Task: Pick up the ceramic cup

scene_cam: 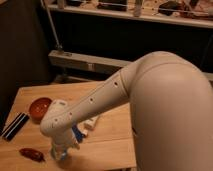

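My gripper [62, 151] hangs from the white arm, low over the front left part of the wooden table [110, 145]. It sits right over the spot of the ceramic cup [64, 157]. Only a sliver of light blue shows beneath it, and the rest of the cup is hidden by the wrist. The dark blue angular block [76, 134] peeks out just right of the wrist. The orange-red bowl [39, 108] stands behind and to the left.
A dark red object [32, 155] lies left of the gripper near the front edge. A black and white flat item [15, 125] lies at the left edge. A white packet [92, 122] lies right of the block. A dark shelf unit stands behind the table.
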{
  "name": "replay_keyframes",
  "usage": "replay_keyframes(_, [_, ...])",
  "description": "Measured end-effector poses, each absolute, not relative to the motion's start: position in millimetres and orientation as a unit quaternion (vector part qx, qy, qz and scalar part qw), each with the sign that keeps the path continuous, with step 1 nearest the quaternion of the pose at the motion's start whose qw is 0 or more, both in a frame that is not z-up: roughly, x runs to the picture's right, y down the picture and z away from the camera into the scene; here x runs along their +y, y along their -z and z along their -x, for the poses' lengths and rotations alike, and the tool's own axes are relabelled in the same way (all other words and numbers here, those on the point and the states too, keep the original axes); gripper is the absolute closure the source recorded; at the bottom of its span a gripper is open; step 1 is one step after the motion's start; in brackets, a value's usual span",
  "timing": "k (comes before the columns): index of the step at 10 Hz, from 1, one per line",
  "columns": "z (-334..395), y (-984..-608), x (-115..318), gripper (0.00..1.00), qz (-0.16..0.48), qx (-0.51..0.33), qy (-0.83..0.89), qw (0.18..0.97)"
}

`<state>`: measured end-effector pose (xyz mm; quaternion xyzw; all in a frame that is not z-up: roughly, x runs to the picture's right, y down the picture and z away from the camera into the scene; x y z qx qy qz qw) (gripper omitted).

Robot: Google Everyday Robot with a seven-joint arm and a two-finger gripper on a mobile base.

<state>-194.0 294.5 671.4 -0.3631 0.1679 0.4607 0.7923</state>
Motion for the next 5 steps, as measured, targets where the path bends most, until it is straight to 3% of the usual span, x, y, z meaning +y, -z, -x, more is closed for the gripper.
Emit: replay_keyframes(5, [220.0,-700.2,314.7,0.35,0.383,0.163,-0.458,0.785])
